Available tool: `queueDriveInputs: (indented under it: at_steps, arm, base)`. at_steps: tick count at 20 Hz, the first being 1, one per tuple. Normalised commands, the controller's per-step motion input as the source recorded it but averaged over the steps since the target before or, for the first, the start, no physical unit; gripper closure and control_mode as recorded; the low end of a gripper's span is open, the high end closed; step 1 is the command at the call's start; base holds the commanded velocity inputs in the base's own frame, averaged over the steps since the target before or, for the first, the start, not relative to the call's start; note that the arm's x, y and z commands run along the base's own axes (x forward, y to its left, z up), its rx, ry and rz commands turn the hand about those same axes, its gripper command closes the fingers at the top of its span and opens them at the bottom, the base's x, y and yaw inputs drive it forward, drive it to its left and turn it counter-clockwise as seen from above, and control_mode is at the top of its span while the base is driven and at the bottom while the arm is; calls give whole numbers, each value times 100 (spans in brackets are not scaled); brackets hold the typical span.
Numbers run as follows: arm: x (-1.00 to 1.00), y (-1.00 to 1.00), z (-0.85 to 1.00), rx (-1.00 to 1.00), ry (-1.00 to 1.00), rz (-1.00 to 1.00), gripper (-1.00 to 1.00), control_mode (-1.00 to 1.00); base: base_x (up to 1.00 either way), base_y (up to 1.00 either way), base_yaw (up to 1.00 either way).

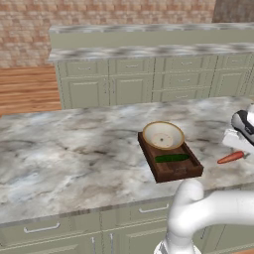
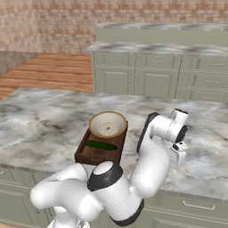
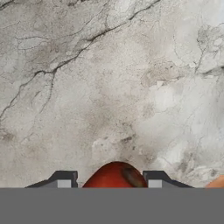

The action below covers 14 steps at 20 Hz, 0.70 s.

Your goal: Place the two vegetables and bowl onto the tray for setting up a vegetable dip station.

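1. Nearest to me, in the hand view, my two-finger gripper (image 3: 109, 181) has its dark fingertips (image 3: 64, 178) standing about halfway apart, with the rounded end of the slender orange-red carrot-like stick (image 3: 113, 176) bulging up between them. I cannot tell whether the pads are actually pressing on it or only bracketing it.
2. Beyond the fingertips lies bare grey-veined marble countertop (image 3: 109, 78), with open room on every side of my hand.
3. In the left base view the carrot stick (image 1: 230, 158) lies flat on the counter, just under my wrist at the right edge of the picture. Its long axis runs roughly left to right there, the right end lifted slightly up the frame, about parallel to the counter's near edge.
4. Between the carrot and the dark brown wooden rectangular tray (image 1: 169, 174) there is a clear strip of counter; the two are apart, not touching.
5. The tray sits near the counter's front edge, turned at an angle to it, its low rim raised all round.
6. On the tray's near half lies the slender dark green cucumber-like stick (image 1: 172, 158), crosswise to the tray's length.
7. The round shallow tan-rimmed bowl with its pale cream inside (image 1: 163, 135) sits upright at the tray's far end, its rim overhanging the tray's edge.
8. Farther off, counter spreads open to the left and behind.
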Motion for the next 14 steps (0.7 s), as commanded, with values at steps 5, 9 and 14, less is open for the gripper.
queueDriveInputs:
  at_steps: [5,9,14]
  arm:
    - [-19,21,18,-13,0,-16,100,-100]
    - [-11,32,15,-14,0,-16,100,-100]
    - [-5,34,17,-14,0,-17,100,-100]
  base:
    - [0,0,0]
    - [0,0,0]
    - [0,0,0]
